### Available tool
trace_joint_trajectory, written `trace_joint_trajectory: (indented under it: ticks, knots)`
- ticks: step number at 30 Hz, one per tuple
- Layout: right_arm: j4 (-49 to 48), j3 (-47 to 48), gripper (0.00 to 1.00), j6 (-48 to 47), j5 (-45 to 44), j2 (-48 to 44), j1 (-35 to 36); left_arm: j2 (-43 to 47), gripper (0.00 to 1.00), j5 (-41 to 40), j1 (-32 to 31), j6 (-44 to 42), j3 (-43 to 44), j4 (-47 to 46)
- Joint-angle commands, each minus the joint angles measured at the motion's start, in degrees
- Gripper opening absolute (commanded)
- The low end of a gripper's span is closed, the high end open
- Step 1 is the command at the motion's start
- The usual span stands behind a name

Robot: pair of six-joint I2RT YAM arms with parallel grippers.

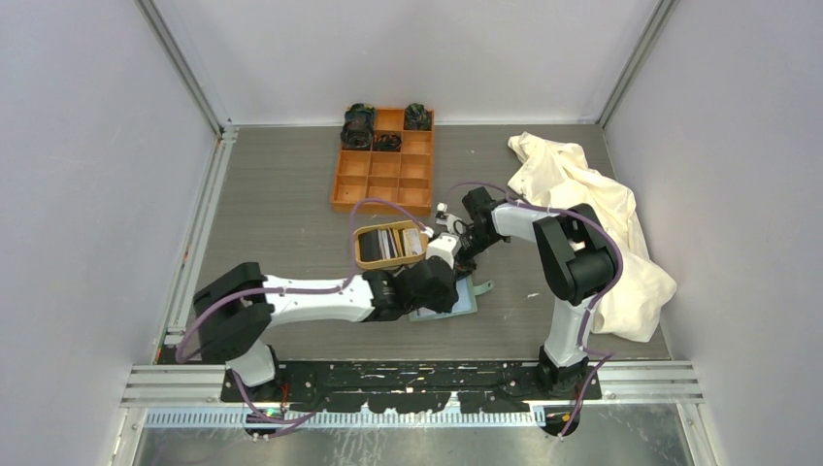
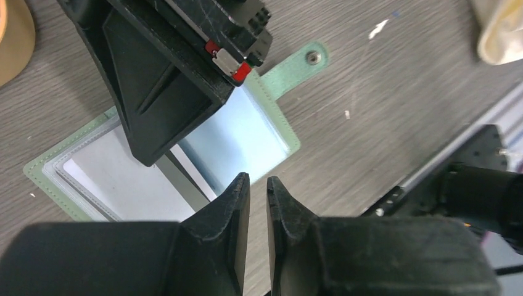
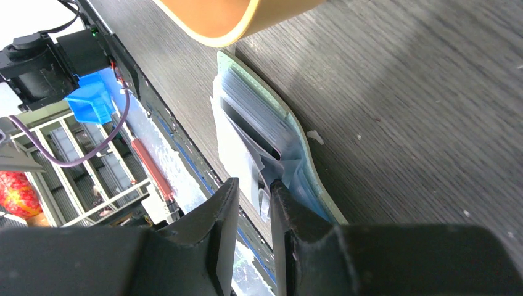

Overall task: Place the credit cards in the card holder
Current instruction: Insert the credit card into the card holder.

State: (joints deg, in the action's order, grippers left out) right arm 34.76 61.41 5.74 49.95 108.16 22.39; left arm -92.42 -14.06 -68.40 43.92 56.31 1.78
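Open sage-green soft folding card holder (image 2: 247,132) lies flat by the tabletop (image 1: 281,194) near edge, centre. Right tool (image 3: 255,185) pinches its clear inner pocket (image 3: 247,117). Left tool (image 2: 258,182) hovers above, nearly pressed together, narrow slit, nothing in it. Mixed-colour credit cards (image 1: 393,243) sit in an oval tan wooden tray (image 1: 361,249) just beyond.

"Any writing or numbers you can read?"

"None. The cards (image 1: 390,243) in the tray (image 1: 361,255) are too small in the top view to show any print."

"The card holder (image 2: 247,135)?"

"Close up, its pockets and green cover look plain, with no lettering I can make out."
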Motion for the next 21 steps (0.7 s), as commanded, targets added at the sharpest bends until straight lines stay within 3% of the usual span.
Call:
trace_joint_trajectory:
  ticks: [1,12,21]
  knots:
    - [0.65,1.95,0.31,-0.36,0.32,-0.32,0.31,-3.55,0.18,-4.83,-0.65,-2.89,4.79,5.42]
    - [1.09,2.09,0.31,-0.67,-0.14,0.34,0.36,-11.92,0.21,-8.28,-0.68,-4.63,11.81,10.37]
    - [3.32,3.26,0.34,-2.42,-1.08,1.08,0.36,-12.03,0.3,-10.68,-0.6,-4.57,10.67,11.36]
